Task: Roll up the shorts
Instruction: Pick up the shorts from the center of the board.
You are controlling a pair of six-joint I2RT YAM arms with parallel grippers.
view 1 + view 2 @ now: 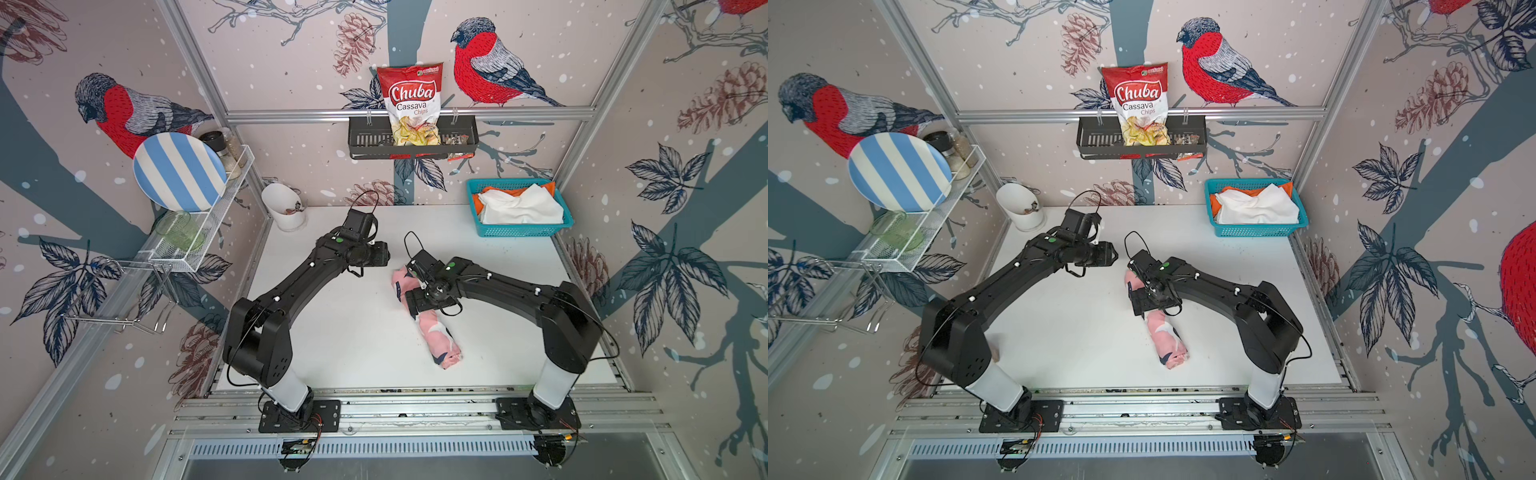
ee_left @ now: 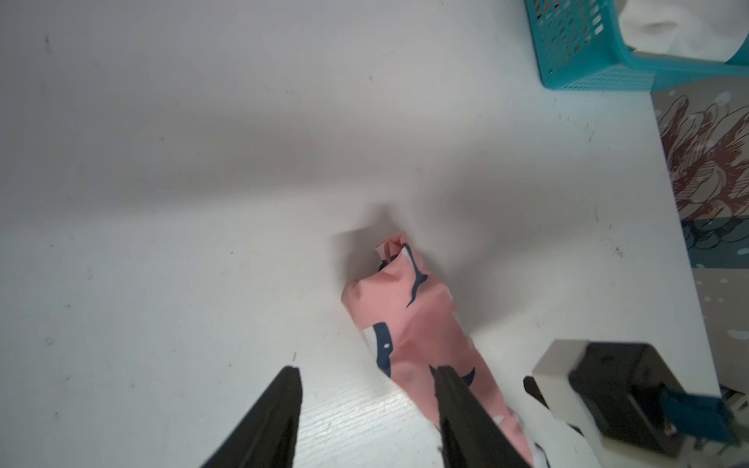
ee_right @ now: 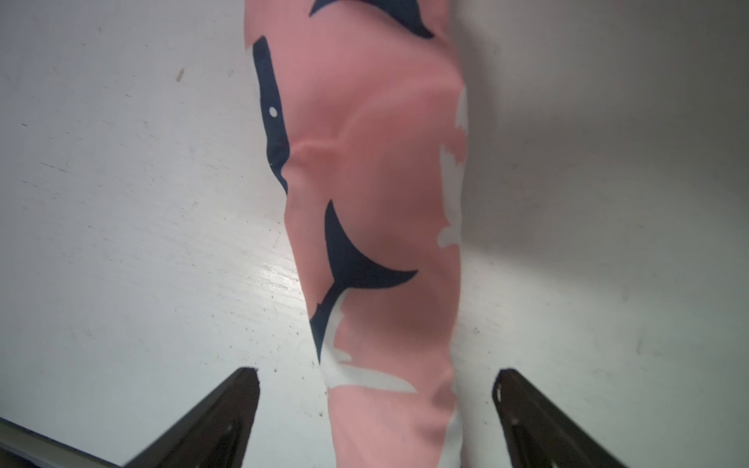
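Table: one pair out, already rolled. Blue basket in the far right corner holds the white shorts over the orange shorts, both unrolled. Pink shorts lie mid-table as a diagonal roll. Right gripper straddles the roll, jaws wide, touching no cloth. Left gripper hangs by the roll's far end, jaws apart, empty. You look done with this pair. Next: lift clear without snagging it, then fetch from the basket.

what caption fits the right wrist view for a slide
Open right gripper, one finger on each side of the rolled pink shorts on the white table.
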